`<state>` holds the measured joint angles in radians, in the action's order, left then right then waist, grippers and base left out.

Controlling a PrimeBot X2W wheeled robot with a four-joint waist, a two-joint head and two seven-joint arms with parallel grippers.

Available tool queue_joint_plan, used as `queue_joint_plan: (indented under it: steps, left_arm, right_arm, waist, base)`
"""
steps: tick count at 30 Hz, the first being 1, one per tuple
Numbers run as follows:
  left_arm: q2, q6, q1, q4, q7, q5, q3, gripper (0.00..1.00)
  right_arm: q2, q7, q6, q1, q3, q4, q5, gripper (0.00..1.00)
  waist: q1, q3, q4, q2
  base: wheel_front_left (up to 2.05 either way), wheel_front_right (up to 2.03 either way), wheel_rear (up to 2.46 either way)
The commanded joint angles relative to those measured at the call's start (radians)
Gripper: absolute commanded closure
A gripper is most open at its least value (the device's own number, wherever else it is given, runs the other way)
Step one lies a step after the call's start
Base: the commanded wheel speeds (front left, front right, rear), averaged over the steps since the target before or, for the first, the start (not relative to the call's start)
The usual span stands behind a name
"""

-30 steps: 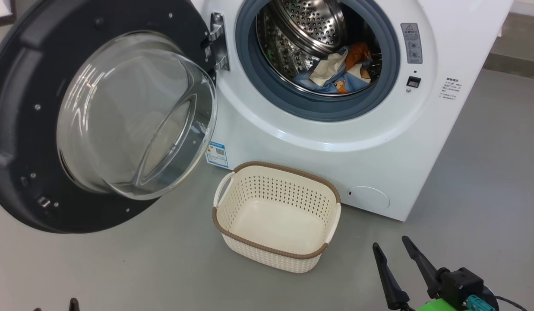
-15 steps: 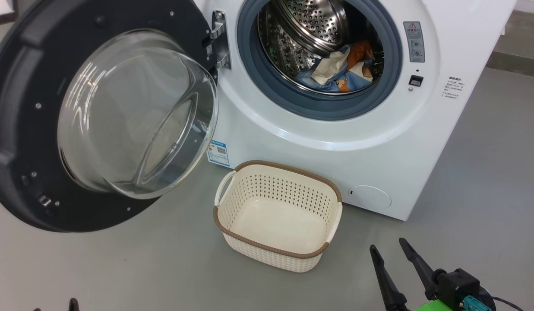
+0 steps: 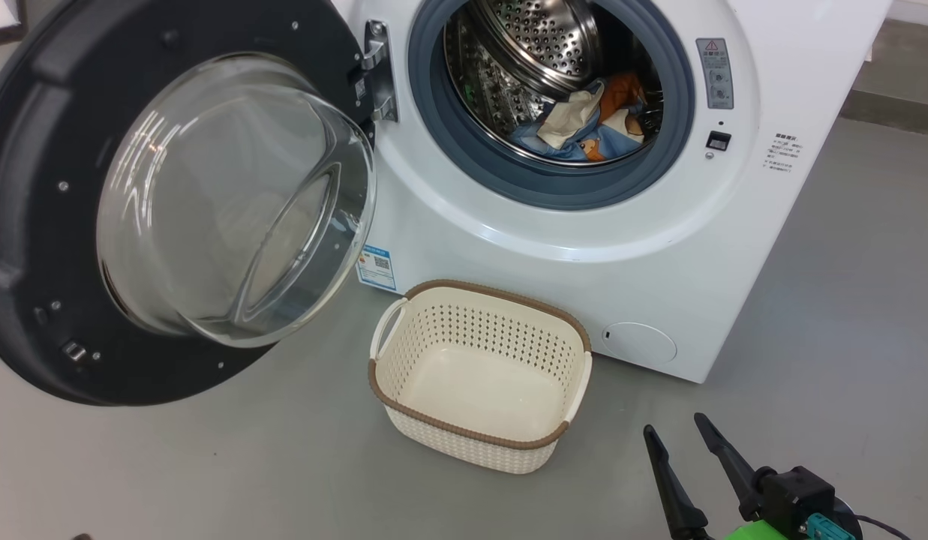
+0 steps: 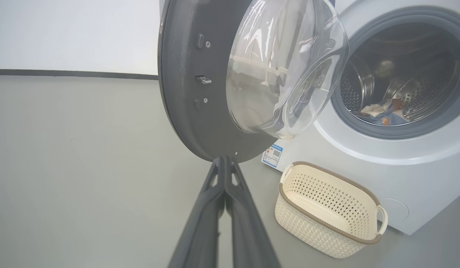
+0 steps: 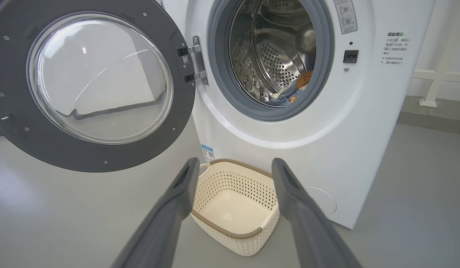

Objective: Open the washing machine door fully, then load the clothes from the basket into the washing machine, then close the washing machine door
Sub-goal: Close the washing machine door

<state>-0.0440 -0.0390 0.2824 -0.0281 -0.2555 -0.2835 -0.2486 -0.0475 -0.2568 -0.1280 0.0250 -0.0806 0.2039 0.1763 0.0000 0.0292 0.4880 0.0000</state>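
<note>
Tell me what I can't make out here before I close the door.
- Clothes: head view, the gasket lip hides any lower in the drum.
- Washing machine door: its outer face is turned away, head view.
- Left hand: left wrist view, tips overlap the door's rim; contact unclear.
- Warning sticker: print too small, head view.

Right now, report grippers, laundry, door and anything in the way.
Left gripper shut, empty; right gripper open, empty. Clothes in drum, basket empty, door wide open. Basket on floor near door's swing.
</note>
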Motion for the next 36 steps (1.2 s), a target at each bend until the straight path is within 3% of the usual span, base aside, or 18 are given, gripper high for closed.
queue_joint_plan:
  steps: [1,8,12,16,25,36]
  left_arm:
    - [-0.006,-0.007,-0.045,0.021,-0.006,-0.010,-0.041,1.00]
    - [-0.006,-0.050,-0.112,0.045,-0.006,-0.073,-0.142,1.00]
    - [-0.007,-0.074,-0.161,0.054,-0.006,-0.057,-0.203,1.00]
    - [-0.040,-0.086,-0.227,0.042,-0.006,-0.072,-0.246,1.00]
    - [-0.204,-0.091,-0.394,-0.098,-0.006,-0.197,-0.277,1.00]
    - [-0.381,-0.092,-0.598,-0.365,0.038,-0.533,-0.301,1.00]
  right_arm:
    - [-0.003,-0.005,-0.003,-0.015,-0.021,-0.024,0.000,0.00]
    - [-0.003,-0.005,-0.003,-0.014,-0.028,-0.022,0.005,0.00]
    - [-0.003,-0.005,-0.003,-0.014,-0.035,-0.018,0.008,0.00]
    - [-0.003,-0.005,-0.003,-0.019,-0.042,-0.016,0.007,0.00]
    - [-0.003,-0.005,-0.003,-0.038,-0.048,-0.012,-0.003,0.00]
    - [-0.003,-0.005,-0.003,-0.064,-0.044,-0.007,-0.024,0.00]
  waist:
    - [0.0000,0.000,-0.001,0.0000]
    - [0.0000,-0.002,-0.010,0.0000]
    - [0.0000,-0.003,-0.017,0.0000]
    - [0.0000,-0.011,-0.028,0.0000]
    - [0.0000,-0.035,-0.063,0.0000]
    - [0.0000,-0.075,-0.130,0.0000]
  base:
    - [0.00,0.00,0.00]
    - [0.00,0.00,0.00]
    - [0.00,0.00,0.00]
    - [0.00,0.00,0.00]
    - [0.00,0.00,0.00]
    - [0.00,0.00,0.00]
